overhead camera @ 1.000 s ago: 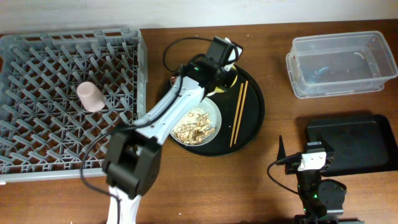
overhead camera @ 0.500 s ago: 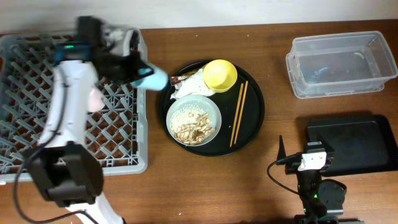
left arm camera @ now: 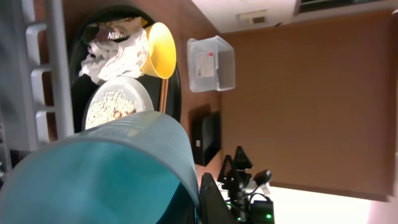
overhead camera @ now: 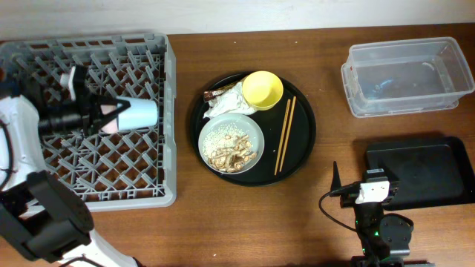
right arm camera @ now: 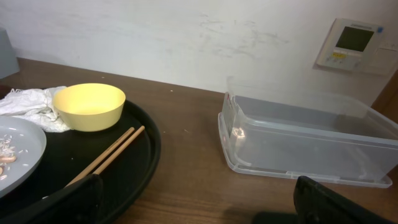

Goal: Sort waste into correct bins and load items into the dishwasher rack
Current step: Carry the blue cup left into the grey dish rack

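L gripper (overhead camera: 106, 116) pinched on light blue cup (overhead camera: 139, 113), R gripper (right arm camera: 196, 194) wide open, empty; best seat cup mouth-down btwn rack (overhead camera: 44, 172) pegs.

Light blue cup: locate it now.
Light blue cup: left in the overhead view, held by the left claw over the dishwasher rack, beside the pink cup.

- A light blue plastic cup (overhead camera: 139, 114) lay sideways over the large grey lattice rack (overhead camera: 148, 185).
- A small yellow bowl (overhead camera: 263, 89) sat at one o'clock of the round grey-green dish (overhead camera: 252, 127), thin wooden chopsticks (overhead camera: 285, 133) at three.
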Robot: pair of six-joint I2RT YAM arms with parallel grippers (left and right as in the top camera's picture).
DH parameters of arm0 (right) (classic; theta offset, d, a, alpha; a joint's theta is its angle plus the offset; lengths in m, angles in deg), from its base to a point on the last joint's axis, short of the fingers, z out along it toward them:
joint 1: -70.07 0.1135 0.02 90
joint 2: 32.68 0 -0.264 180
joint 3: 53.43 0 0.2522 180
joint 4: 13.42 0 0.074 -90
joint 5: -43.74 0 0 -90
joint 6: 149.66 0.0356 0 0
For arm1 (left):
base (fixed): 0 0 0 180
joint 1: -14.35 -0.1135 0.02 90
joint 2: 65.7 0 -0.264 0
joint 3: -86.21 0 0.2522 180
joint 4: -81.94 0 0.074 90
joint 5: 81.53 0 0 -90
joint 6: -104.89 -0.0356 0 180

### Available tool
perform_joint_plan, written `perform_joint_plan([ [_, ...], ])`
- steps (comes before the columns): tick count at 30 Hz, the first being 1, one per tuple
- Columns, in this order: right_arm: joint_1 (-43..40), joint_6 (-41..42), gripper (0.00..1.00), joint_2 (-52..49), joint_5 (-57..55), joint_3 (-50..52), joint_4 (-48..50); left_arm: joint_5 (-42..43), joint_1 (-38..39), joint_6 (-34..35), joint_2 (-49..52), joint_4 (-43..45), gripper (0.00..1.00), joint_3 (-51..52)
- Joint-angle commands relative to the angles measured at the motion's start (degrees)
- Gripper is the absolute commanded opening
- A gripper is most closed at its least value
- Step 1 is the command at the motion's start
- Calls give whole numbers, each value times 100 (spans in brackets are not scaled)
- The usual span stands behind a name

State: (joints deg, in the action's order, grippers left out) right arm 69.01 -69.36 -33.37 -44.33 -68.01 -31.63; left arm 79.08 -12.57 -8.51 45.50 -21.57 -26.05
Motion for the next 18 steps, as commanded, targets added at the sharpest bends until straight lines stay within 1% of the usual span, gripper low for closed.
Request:
perform_joint_plan([
  [1,31,-35,98,28,-50,50,-7,793,-304,-675,-63,310,0,874],
  [3,31,-37,98,28,-50,50,-7,933,-485,-669,-63,824,0,1305],
  [5,31,-37,98,28,-50,50,-7,931,-678,-671,-63,1025,0,1506],
  [8,31,-37,98,28,-50,50,-7,826,-992,-669,-57,1027,0,1596],
  [11,31,-37,98,28,-50,50,-7,636,-1113,-664,-31,992,0,1598],
  [15,31,-35,98,28,-50,50,-7,748,-1113,-664,74,841,0,1598],
  [18,31,-37,98,28,-50,50,-7,1051,-1113,-669,238,776,0,1808],
])
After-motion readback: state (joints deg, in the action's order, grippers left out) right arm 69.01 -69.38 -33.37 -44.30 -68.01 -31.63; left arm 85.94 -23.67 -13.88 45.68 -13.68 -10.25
